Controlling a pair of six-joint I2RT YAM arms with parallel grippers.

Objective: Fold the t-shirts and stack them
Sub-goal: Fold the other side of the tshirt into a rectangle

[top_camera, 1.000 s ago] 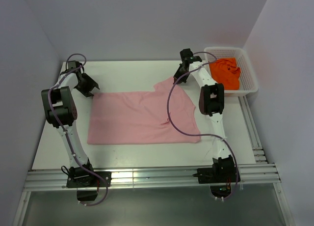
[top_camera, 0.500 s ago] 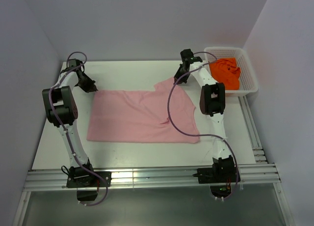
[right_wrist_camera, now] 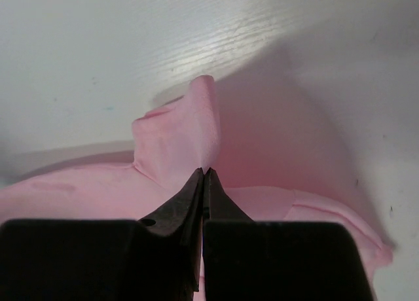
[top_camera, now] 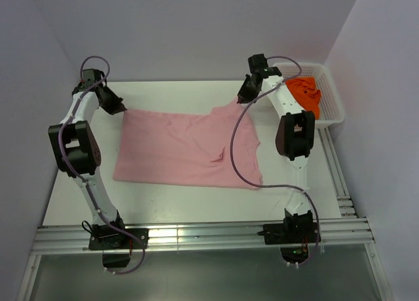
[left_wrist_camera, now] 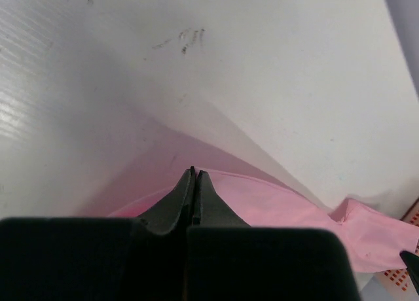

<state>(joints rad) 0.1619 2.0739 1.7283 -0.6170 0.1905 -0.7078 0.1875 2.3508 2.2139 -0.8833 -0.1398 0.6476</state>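
The pink t-shirt (top_camera: 190,150) is lying spread across the middle of the white bench (top_camera: 163,199), its near hem flat and a small crease sitting right of its centre. At the shirt's far left corner the left pincer (top_camera: 122,108) is pinching shut on the cloth. At the far right corner, by the sleeve, the right pincer (top_camera: 241,99) is clamping a raised peak of the same shirt. Both corners are standing raised off the bench. Beyond the shirt's far right corner, the orange t-shirt (top_camera: 302,95) is lying bunched in a white basket (top_camera: 314,66). The risk, as I am judging it: each grip is taking only a thin edge, so a hard pull could be slipping one corner free, and uneven travel could be dragging the shirt askew or folding the crease in.
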